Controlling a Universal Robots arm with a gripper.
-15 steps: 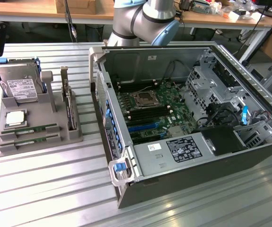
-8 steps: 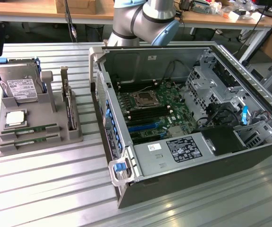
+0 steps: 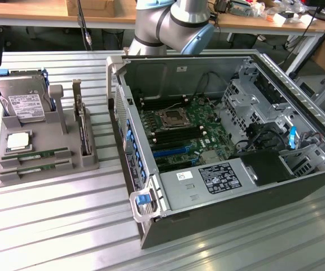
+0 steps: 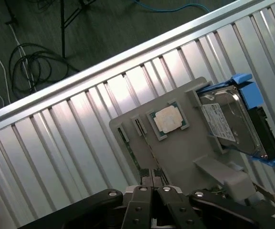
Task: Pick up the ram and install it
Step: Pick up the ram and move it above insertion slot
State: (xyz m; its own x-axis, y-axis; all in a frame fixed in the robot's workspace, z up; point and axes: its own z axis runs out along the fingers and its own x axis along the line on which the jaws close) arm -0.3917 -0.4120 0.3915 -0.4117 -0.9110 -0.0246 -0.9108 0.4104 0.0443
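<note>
On the exterior view's left, the ram sits slotted in the gray tray, its twin just beside it. On the exterior view's right is the open computer case, motherboard exposed. My gripper hangs over the tray, fingers pressed together, holding nothing.

Silver-grey arm with pale blue joint cap, black metal fingers bearing round screws.

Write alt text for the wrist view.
The gripper, jaws shut, hangs over a gray tray on a ribbed metal table. The tray holds a processor chip, a hard drive in a blue frame and green ram sticks in slots near the jaws.
</note>
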